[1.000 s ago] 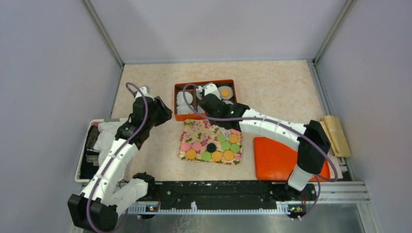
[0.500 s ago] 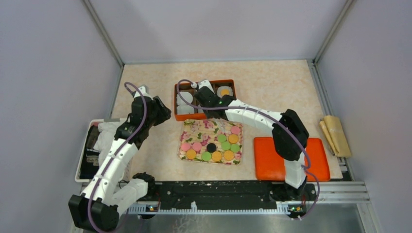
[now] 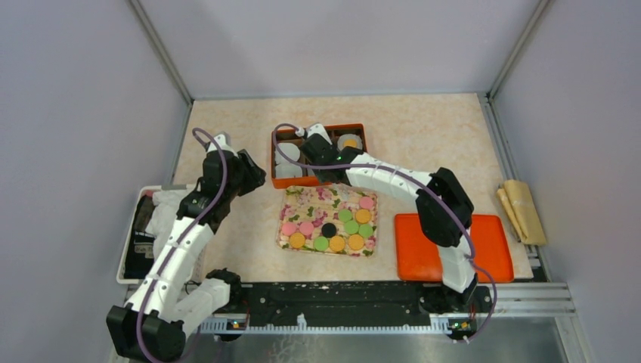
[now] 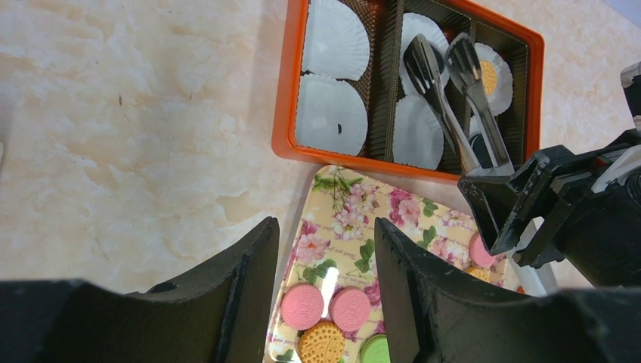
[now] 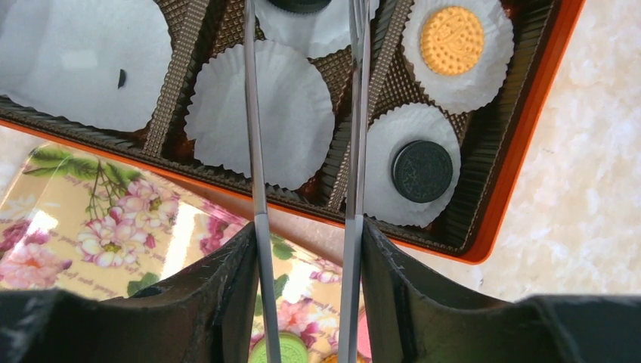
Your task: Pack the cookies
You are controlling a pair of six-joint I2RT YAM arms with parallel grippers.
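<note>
Several cookies, pink, orange, green and one black (image 3: pixel 329 230), lie in rows on the floral tray (image 3: pixel 302 198). The orange box (image 3: pixel 317 128) of white paper cups holds an orange cookie (image 5: pixel 452 39) and a black cookie (image 5: pixel 422 171), each in a cup. My right gripper (image 5: pixel 308 227) holds metal tongs (image 5: pixel 255 151), which reach over the box's middle cups with their arms spread. Another black cookie (image 5: pixel 298 4) lies at the frame's top edge. My left gripper (image 4: pixel 325 227) is open and empty by the tray's far-left corner.
An orange lid (image 3: pixel 446 249) lies right of the tray. A white bin with cloth (image 3: pixel 143 227) stands at the left table edge. A beige bundle (image 3: pixel 521 212) lies at the far right. Walls close in the table on three sides.
My right arm has folded inward and carried the tongs down and farther over the box. My left arm has hardly moved.
</note>
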